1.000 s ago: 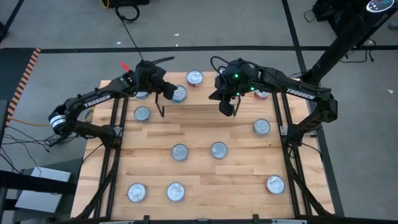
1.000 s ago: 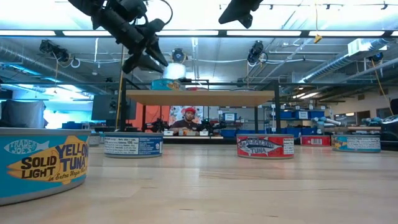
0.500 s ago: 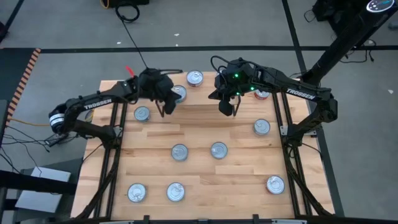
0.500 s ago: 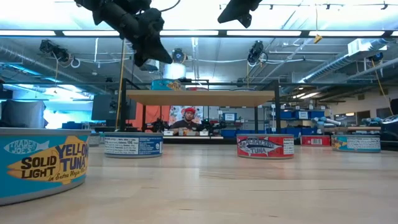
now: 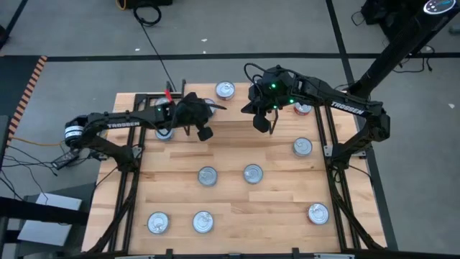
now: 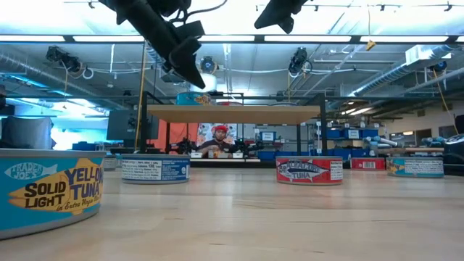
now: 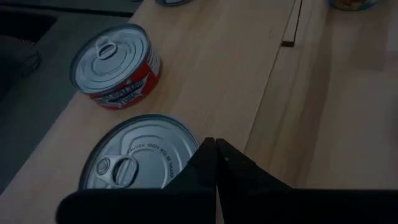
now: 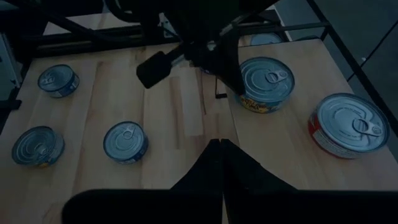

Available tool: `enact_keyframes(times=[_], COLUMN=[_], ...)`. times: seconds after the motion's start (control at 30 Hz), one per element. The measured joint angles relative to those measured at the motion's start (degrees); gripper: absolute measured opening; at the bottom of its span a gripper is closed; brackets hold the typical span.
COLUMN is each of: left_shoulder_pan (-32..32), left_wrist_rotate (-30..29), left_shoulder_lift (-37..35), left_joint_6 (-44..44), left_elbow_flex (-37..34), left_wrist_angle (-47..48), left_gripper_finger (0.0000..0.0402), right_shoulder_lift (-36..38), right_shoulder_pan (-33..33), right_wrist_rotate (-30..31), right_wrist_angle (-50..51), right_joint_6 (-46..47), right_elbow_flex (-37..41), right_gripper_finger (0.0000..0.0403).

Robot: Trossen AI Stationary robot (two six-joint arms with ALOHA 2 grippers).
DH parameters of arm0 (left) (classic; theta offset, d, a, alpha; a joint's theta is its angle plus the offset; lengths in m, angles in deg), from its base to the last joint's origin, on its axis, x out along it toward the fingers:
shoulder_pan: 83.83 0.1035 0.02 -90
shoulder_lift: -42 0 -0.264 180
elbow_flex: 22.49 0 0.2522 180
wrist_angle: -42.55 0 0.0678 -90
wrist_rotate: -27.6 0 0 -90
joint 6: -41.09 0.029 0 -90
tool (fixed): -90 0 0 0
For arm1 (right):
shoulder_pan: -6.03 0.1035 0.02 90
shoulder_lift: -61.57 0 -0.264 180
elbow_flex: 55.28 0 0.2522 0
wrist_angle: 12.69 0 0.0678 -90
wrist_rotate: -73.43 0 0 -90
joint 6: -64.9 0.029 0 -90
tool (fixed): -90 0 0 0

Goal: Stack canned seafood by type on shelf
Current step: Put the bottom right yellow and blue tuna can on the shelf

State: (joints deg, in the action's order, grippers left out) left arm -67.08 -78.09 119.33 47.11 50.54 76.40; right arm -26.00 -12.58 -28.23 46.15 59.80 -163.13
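Observation:
The shelf [image 6: 232, 114] is a light plank on black legs at the table's far side. On its top stand a red-labelled can [image 7: 115, 65] and a can with a yellow-and-blue label [image 8: 267, 81]. More canned seafood stands on the table, among it two tins mid-table [image 5: 208, 175] [image 5: 252, 173]. My left gripper [image 5: 204, 134] hangs shut and empty above the shelf's near edge, just beside the yellow-and-blue can [image 7: 140, 158]. My right gripper [image 5: 262, 125] hovers shut and empty farther right.
A red can [image 5: 302, 109] and another tin [image 5: 302, 147] stand near the right edge. Three tins [image 5: 157, 221] [image 5: 203, 221] [image 5: 318, 213] line the near side, and two sit under the left arm. A person [image 6: 217, 141] sits beyond the table.
My left gripper has shut with nothing in it, rolled about its own axis and moved toward the table's right edge, sinking slightly along the shelf's near edge. The cans have stayed where they were.

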Motion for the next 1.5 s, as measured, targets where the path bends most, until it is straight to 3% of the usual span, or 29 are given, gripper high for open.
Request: enact_keyframes(times=[0.27,0.43,0.57,0.8,0.87,1.0,1.07,1.27,1.5], left_shoulder_pan=[0.01,0.11,1.13,5.60,6.74,7.13,6.39,6.91,7.22], left_wrist_rotate=[0.92,-2.06,-5.73,-5.67,-3.75,7.46,8.76,-1.16,-1.79], left_shoulder_lift=[2.13,2.70,2.67,2.65,2.65,2.65,2.65,4.16,7.27], left_joint_6=[0.90,0.58,-2.92,-9.66,-11.16,-12.79,-13.31,-15.62,-17.21], left_elbow_flex=[0.00,-0.04,0.00,0.00,0.00,-0.02,0.00,0.00,0.00], left_wrist_angle=[3.63,4.47,4.88,5.11,4.56,-1.45,-3.59,-4.97,-9.27], left_gripper_finger=[0.0001,0.0001,0.0001,0.0001,0.0001,0.0001,0.0001,0.0001,0.0001], right_shoulder_lift=[-0.02,-0.02,-0.02,-0.02,-0.02,-0.02,-0.02,-0.02,-0.02], right_shoulder_pan=[-0.02,0.00,-0.02,-0.02,-0.01,0.11,0.15,0.15,0.15], right_wrist_rotate=[-1.87,-1.95,-1.96,-1.96,-1.95,-1.95,-1.95,-1.59,-1.51], right_wrist_angle=[0.05,0.06,0.08,0.02,0.01,0.00,0.01,0.01,-0.05], right_joint_6=[-0.58,-0.68,-0.68,-0.92,-0.92,-0.90,-0.94,-0.70,-0.66], right_elbow_flex=[0.00,0.00,0.00,0.00,0.00,0.00,0.00,0.00,0.00], right_gripper_finger=[0.0003,0.0003,0.0003,0.0003,0.0003,0.0003,0.0003,0.0003,0.0003])
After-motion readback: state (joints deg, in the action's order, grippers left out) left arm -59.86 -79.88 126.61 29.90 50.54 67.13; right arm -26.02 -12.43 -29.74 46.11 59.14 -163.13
